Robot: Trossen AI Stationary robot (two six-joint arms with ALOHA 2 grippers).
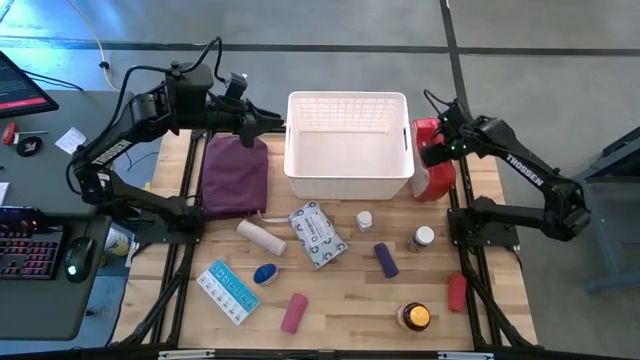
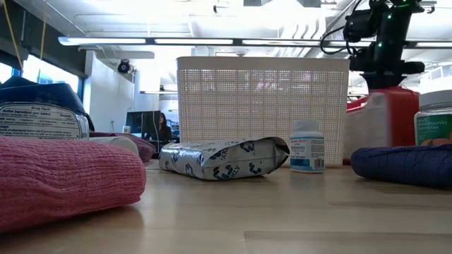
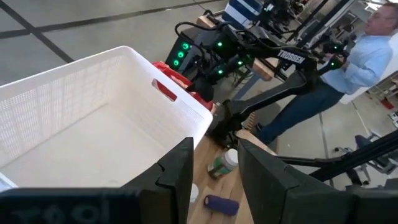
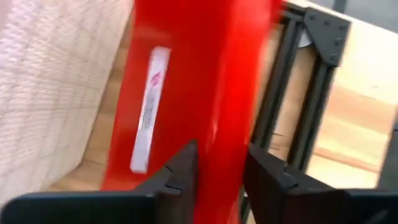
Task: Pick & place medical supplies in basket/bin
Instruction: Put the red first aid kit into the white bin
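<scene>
Worktop: wooden, with loose supplies spread over its near half.
Basket: white slotted tub at the far centre of the worktop.
Right arm: bent in from the right, right pincer pinching the red first-aid case, which stands upright just right of the basket.
Left arm: folded at far left, left pincer spread partway, holding nothing, above the basket's left end.

You see a maroon fabric pouch lying flat on the wooden table, a keyboard and mouse on the side desk, and a person standing beyond.
</scene>
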